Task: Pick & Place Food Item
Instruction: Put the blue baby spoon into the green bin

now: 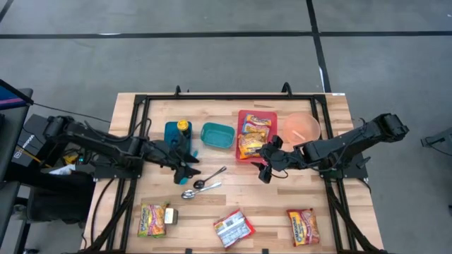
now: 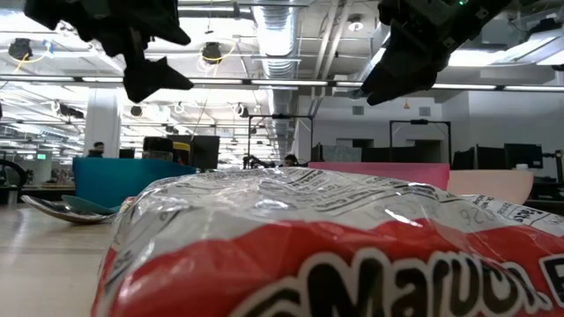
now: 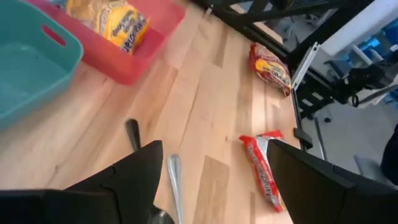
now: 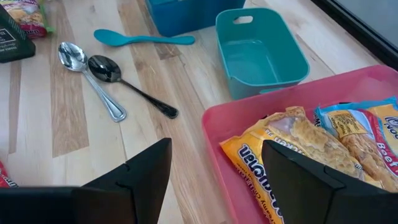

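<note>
Just ahead of the open right hand (image 1: 266, 164), a ramen packet (image 4: 292, 154) (yellow) lies lengthwise along the red tray (image 4: 214, 119).

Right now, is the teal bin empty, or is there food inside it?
Empty. The right wrist view looks into the teal bin and shows only its bare floor. The noodle packets lie in the red tray beside it.

Pale, matt wood-grain tabletop (image 1: 282, 204) carries glossy crinkled plastic noodle packets (image 4: 292, 149) in a smooth red plastic tray (image 4: 217, 124) — beside a teal plastic bin (image 4: 261, 50) — and shiny metal spoons (image 4: 93, 68).
</note>
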Tool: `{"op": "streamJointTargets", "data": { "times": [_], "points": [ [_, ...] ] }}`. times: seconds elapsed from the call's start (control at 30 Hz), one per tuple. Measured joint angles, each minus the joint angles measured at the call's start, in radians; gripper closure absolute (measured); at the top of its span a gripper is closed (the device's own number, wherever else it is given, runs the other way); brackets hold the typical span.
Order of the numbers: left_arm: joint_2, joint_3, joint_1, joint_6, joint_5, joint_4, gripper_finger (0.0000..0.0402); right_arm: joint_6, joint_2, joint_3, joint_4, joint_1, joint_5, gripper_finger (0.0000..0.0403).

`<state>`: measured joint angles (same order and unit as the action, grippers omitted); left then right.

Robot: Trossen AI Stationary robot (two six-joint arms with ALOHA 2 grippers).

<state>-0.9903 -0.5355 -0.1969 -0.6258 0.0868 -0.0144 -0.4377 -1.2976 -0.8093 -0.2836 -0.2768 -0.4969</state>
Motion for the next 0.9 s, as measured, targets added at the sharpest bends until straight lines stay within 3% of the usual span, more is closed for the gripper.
{"op": "streamJointTargets", "data": {
  "times": [0.17, 0.43, 0.57, 0.73, 0.9],
  "points": [
    [0.0, -0.026, -0.054, -0.068, 0.003, -0.048, 0.0117, 0.0, 0.0, 0.0, 0.0, 0.005, -0.001, 0.0158],
    [-0.031, -0.104, -0.136, -0.196, 0.089, -0.2, 0.0121, 0.0, 0.0, 0.0, 0.0, 0.005, -0.001, 0.0158],
    [-0.112, -0.172, -0.171, -0.204, 0.084, -0.231, 0.0139, 0.0, 0.0, 0.0, 0.0, 0.005, -0.001, 0.0158],
    [-0.233, -0.264, -0.186, -0.271, 0.077, -0.388, 0.0168, 0.0, 0.0, 0.0, 0.0, 0.004, -0.001, 0.0158],
    [-0.32, -0.275, -0.186, -0.372, 0.041, -0.425, 0.0191, 0.0, 0.0, 0.0, -0.002, 0.004, 0.0, 0.0158]
  ]
}}
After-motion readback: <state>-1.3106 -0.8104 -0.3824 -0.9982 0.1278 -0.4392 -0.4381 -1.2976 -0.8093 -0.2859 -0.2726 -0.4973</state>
